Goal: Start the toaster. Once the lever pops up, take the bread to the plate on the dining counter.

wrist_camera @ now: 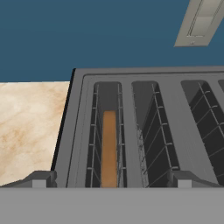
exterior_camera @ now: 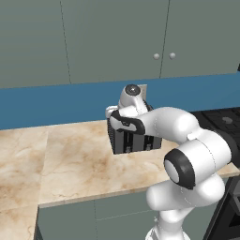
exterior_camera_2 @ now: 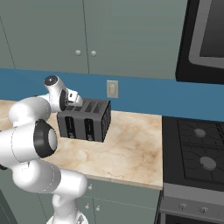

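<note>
The dark grey toaster stands on the marble worktop against the blue backsplash, its two black lever tracks facing the front. In the hand view I look down into its slots. The bread, a thin brown slice, stands sunk in the leftmost slot. My gripper hovers just above the toaster's left end, open, one fingertip on each side of the bread's slot and nothing between them. The left base view shows the hand over the toaster. The plate and the dining counter are out of view.
A wall outlet sits on the backsplash behind the toaster. A black stove adjoins the worktop on the right, with a dark microwave above it. Grey-green cabinets hang overhead.
</note>
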